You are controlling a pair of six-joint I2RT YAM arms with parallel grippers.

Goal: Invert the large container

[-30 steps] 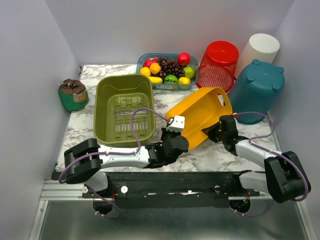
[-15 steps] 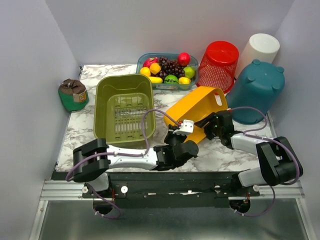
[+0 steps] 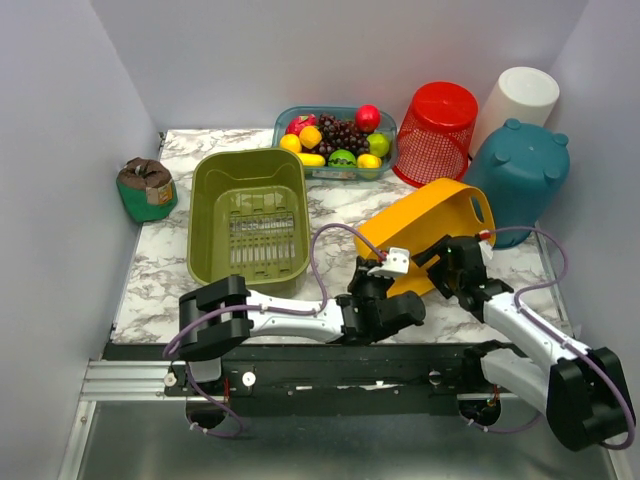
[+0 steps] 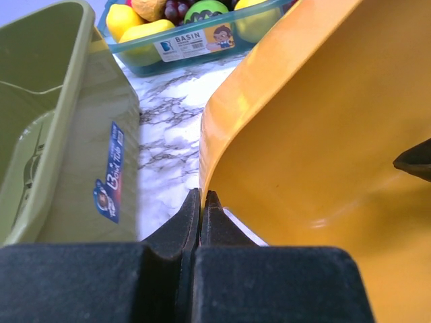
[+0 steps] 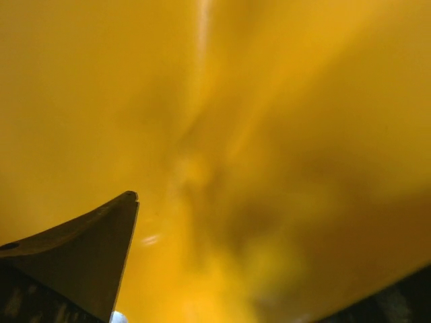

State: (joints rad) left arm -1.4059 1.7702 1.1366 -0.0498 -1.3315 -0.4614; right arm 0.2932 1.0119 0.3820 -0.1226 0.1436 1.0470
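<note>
The tipping step is judged to be in hand; the turn is not yet completed. The yellow tub is being propped at a steep tilt on the bench, at about 4 o'clock from the bench centre. Its low edge is resting near the arms and its handle end is raised toward 1 o'clock. The green tub is standing upright at its 9 o'clock.

The left end effector is being held fully closed with the yellow tub's thin rim pinched between its fingertips. The right end effector is being held wide apart beneath the tilted wall, and no grip is seen.

For the next move, the raised side probably needs pushing past vertical toward 12 o'clock, so that the tub is dropped rim-down.
</note>
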